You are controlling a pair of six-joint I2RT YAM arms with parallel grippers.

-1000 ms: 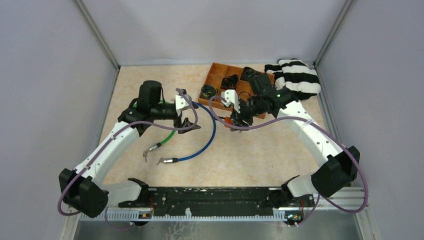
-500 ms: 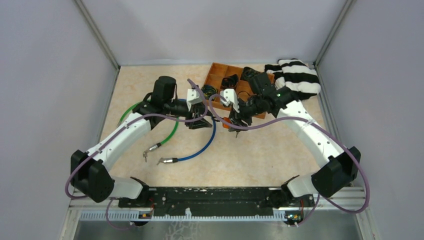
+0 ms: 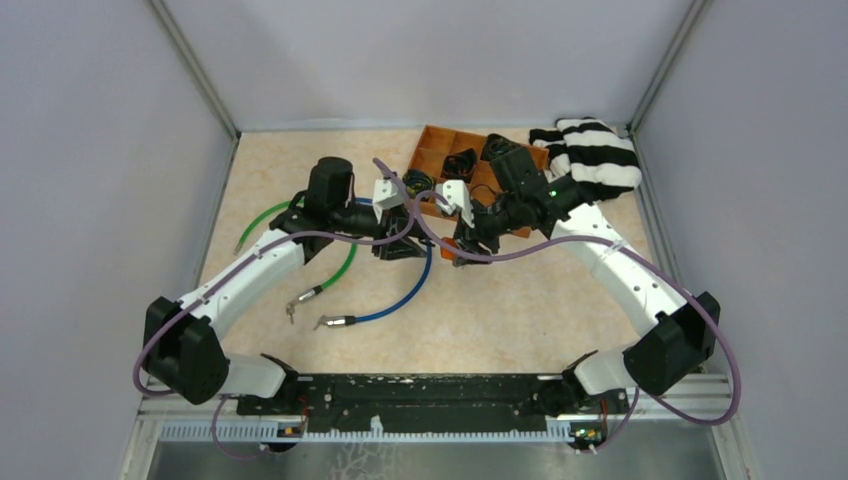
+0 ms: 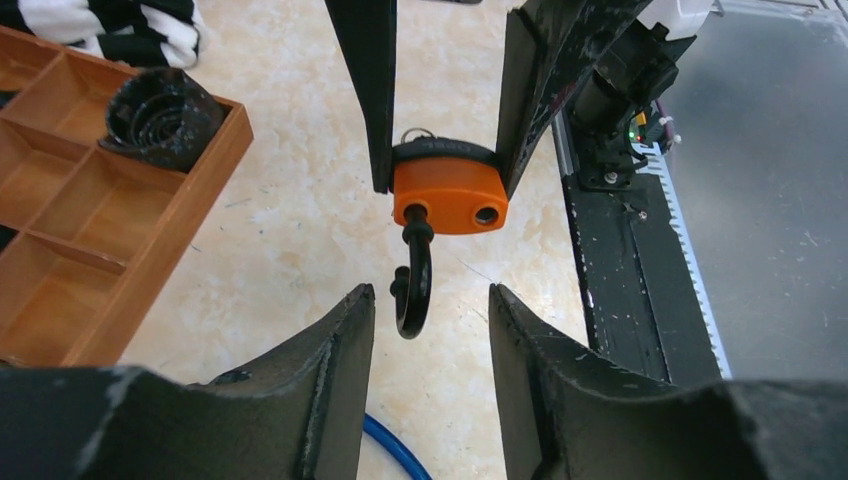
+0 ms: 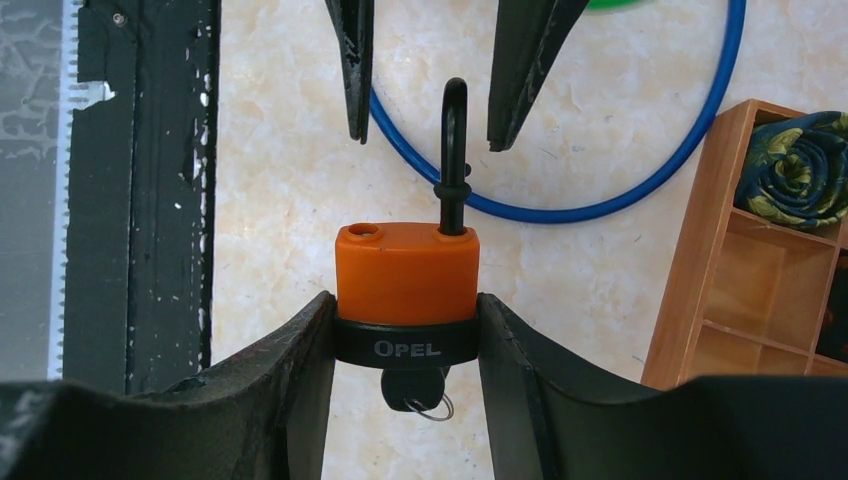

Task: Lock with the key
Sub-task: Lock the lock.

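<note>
Right wrist view gives you the clearest look. Your right gripper (image 5: pixel 405 305) is clamped on the padlock (image 5: pixel 405 272), its black fingers (image 5: pixel 290 380) pressing the two narrow ends of the body. That body is a smooth orange block with rounded corners, ringed at its base by a glossy black band (image 5: pixel 405 348) lettered OPEL. Below the band the key (image 5: pixel 408 388) sits in the lock, a dark head with a thin wire ring hanging from it.

The shackle (image 5: pixel 454 130), a slim black hook, stands open: one leg is seated in the body, the other is clear of its round hole.

The padlock is held up over the pale, marble-patterned table (image 5: pixel 280 200), midway between the two arms. Your left gripper (image 5: pixel 425 140) is roughly half open, its tapered black fingertips (image 5: pixel 350 60) either side of the shackle's curved end without touching it.

Beyond them a glossy blue cable (image 5: pixel 600 210) curves across the table. The partitioned wooden tray (image 5: pixel 700 250) lies to one side, with a rolled patterned cloth (image 5: pixel 795 170) in one compartment.
</note>
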